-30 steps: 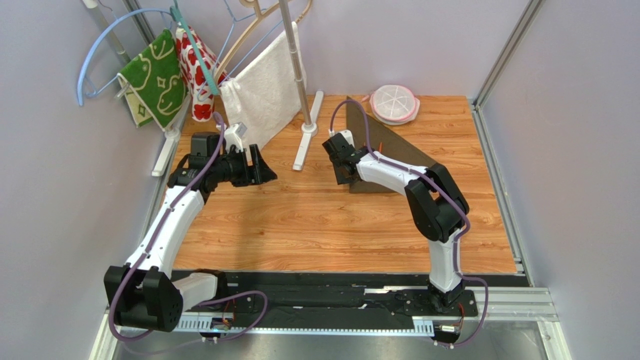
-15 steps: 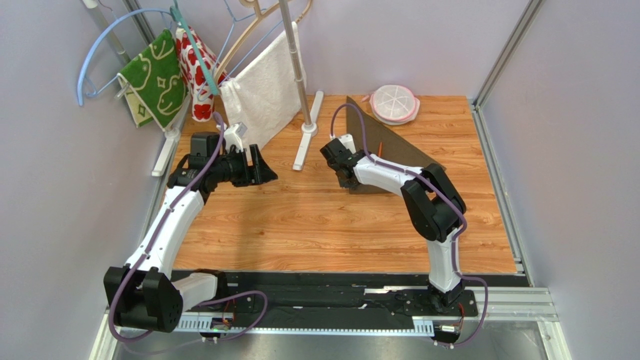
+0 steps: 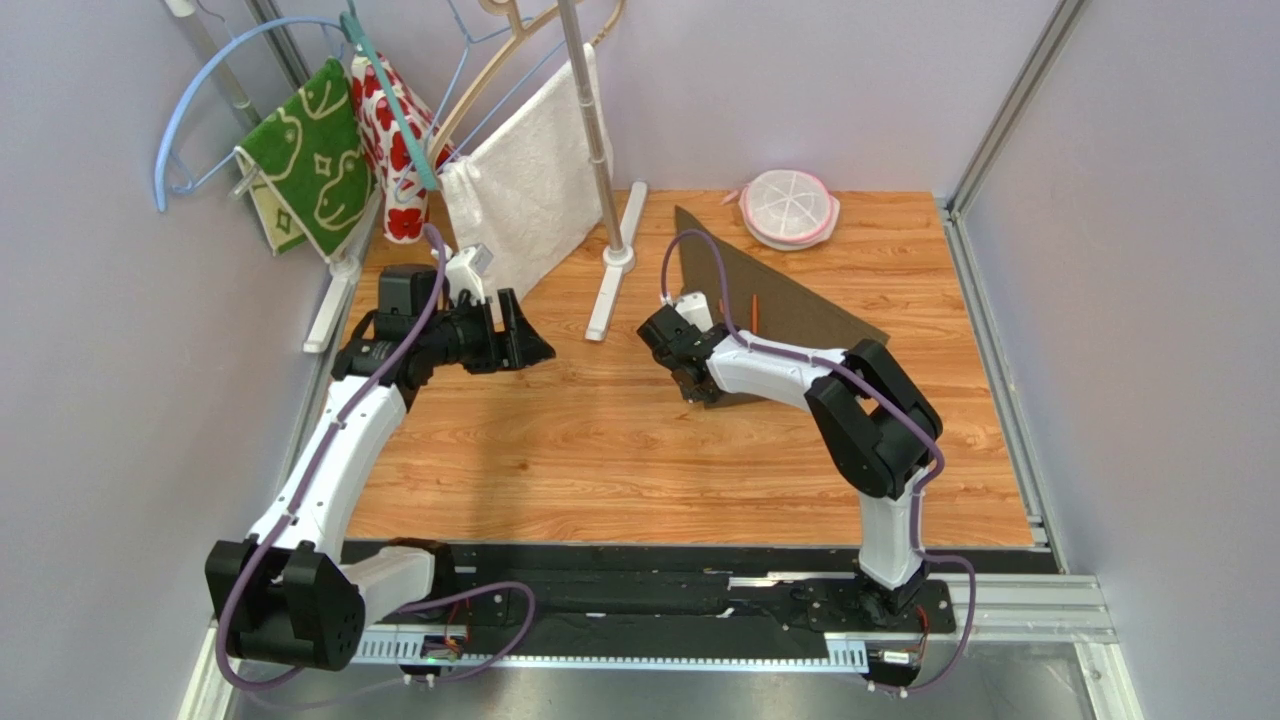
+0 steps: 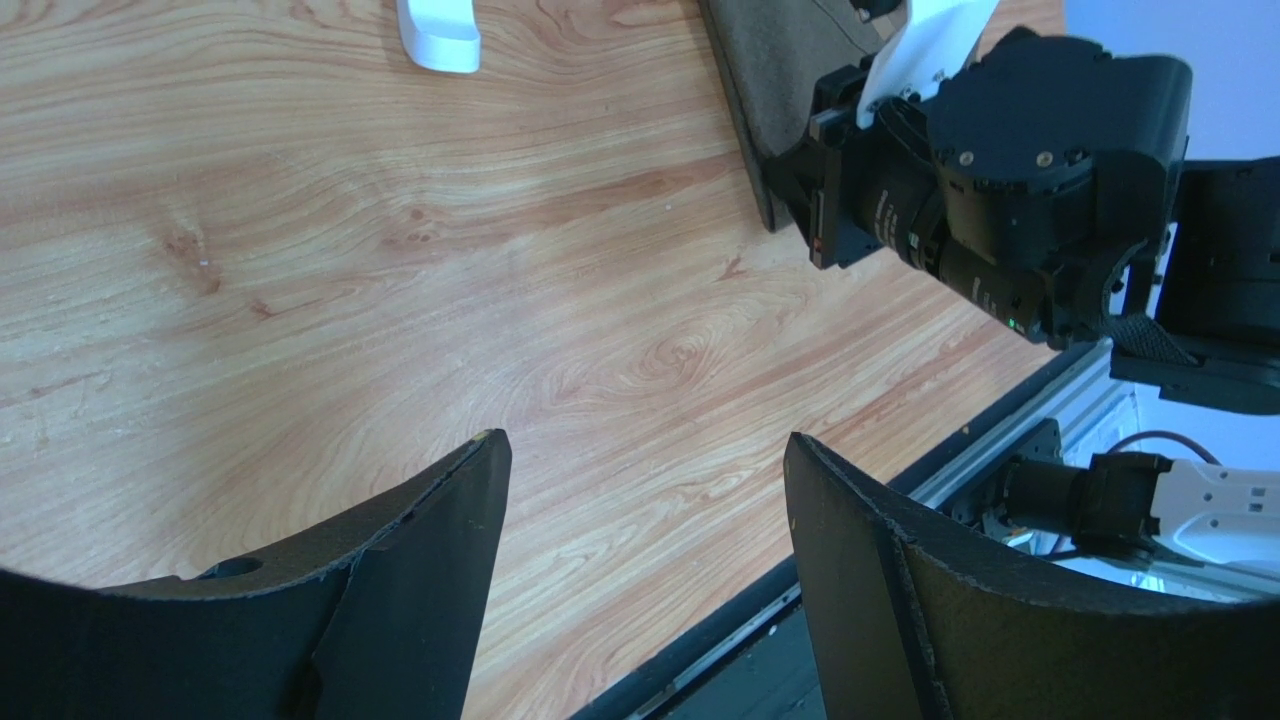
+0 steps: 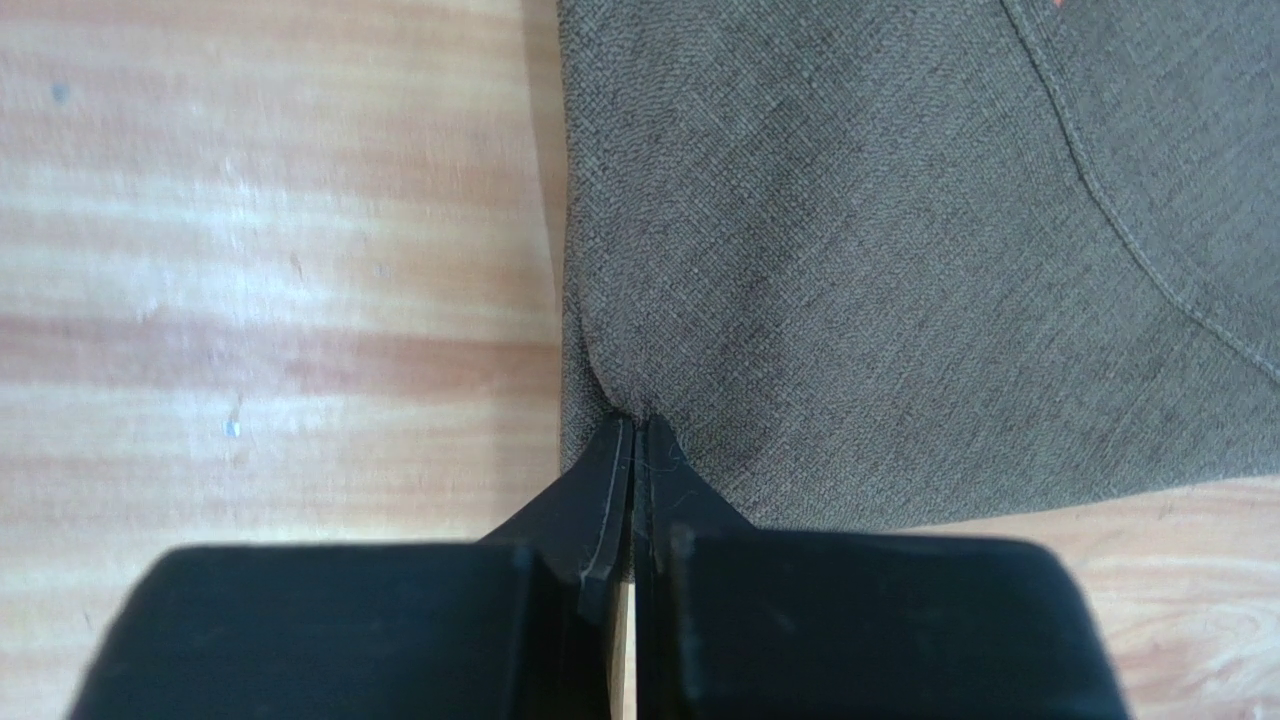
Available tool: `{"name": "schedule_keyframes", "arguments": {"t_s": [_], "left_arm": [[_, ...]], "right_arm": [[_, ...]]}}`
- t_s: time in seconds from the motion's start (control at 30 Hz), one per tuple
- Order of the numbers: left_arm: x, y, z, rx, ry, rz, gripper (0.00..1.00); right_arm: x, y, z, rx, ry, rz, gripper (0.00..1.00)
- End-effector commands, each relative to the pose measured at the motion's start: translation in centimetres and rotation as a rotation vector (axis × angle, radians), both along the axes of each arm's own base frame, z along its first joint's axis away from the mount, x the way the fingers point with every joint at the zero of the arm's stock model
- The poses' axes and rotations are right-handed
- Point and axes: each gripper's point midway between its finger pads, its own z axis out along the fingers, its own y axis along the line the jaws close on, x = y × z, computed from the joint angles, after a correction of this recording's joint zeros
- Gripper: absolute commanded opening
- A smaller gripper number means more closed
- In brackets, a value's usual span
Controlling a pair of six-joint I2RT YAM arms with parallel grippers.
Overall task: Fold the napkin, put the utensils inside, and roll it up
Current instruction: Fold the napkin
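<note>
Covering the middle of the top view, the wooden table (image 3: 601, 465) carries every item described here. The napkin (image 3: 804, 315) lies flat on the far right part of the table as a dark brown triangle: one corner points toward the far wall, one toward the right wall, and one toward the table centre. In the right wrist view the napkin (image 5: 902, 225) shows a stitched hem running diagonally across its weave. A white towel (image 3: 534, 180) and a green cloth (image 3: 308, 150) hang from a rack (image 3: 589, 120) at the far left, well apart from the napkin. The right gripper (image 3: 694, 390) sits low at the napkin's left edge, near the corner closest to the table centre. The right wrist view shows the right gripper (image 5: 634, 438) with its fingers pressed together, pinching a puckered bit of napkin edge between the tips. The left gripper (image 3: 519, 338) hangs above bare wood on the left side, apart from the napkin; the left wrist view shows it (image 4: 643, 446) spread wide and holding nothing. A round pink-rimmed dish (image 3: 787, 207) stands just beyond the napkin's far edge. Of the utensils (image 3: 756, 311), only two thin orange slivers show, lying on the napkin just beyond the right arm.
</note>
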Motion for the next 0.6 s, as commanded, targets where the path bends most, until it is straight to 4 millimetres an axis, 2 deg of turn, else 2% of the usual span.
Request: {"name": "schedule_keyframes", "arguments": {"t_s": [0.0,0.1,0.13,0.17,0.2,0.23,0.27,0.33,0.37,0.4,0.5,0.53,0.57], "left_arm": [[0.0,-0.3,1.4,-0.029,-0.052,-0.007,0.76],[-0.1,-0.2,1.6,-0.026,-0.059,-0.003,0.76],[-0.2,-0.2,1.7,-0.028,-0.064,-0.002,0.76],[-0.2,-0.1,1.6,-0.024,-0.063,0.001,0.76],[-0.2,-0.2,1.6,-0.024,-0.064,0.000,0.76],[-0.3,-0.3,1.6,-0.024,-0.067,-0.002,0.76],[-0.2,-0.2,1.6,-0.019,-0.067,0.001,0.76],[-0.4,-0.6,1.5,-0.015,-0.067,-0.007,0.76],[-0.4,-0.7,1.4,-0.007,-0.067,-0.008,0.76],[-0.6,-1.2,1.4,-0.001,-0.068,-0.020,0.76],[-1.2,-2.1,1.5,0.011,-0.067,-0.031,0.76],[-1.3,-2.4,1.5,0.009,-0.070,-0.032,0.76],[-1.3,-2.6,1.6,0.013,-0.075,-0.025,0.76]], "right_arm": [[-4.0,0.2,0.1,0.003,0.046,-0.001,0.00],[-7.1,-0.4,-0.4,-0.017,0.088,0.019,0.00],[-7.9,-0.4,0.5,0.007,0.075,0.010,0.00],[-9.8,-1.5,-0.2,-0.029,0.103,0.023,0.00],[-10.6,-2.0,-0.1,-0.034,0.106,0.020,0.00],[-11.3,-2.4,0.9,-0.010,0.083,0.000,0.00],[-13.0,-3.8,0.3,-0.046,0.107,0.005,0.00],[-14.4,-5.1,0.5,-0.043,0.111,-0.012,0.00],[-15.2,-5.6,1.4,-0.016,0.097,-0.029,0.00],[-16.4,-6.9,0.9,-0.037,0.113,-0.036,0.01],[-18.4,-7.5,1.6,0.006,0.106,-0.002,0.22],[-18.7,-7.3,2.0,0.029,0.099,0.012,0.41],[-19.3,-6.7,2.4,0.050,0.094,0.042,0.47]]}}
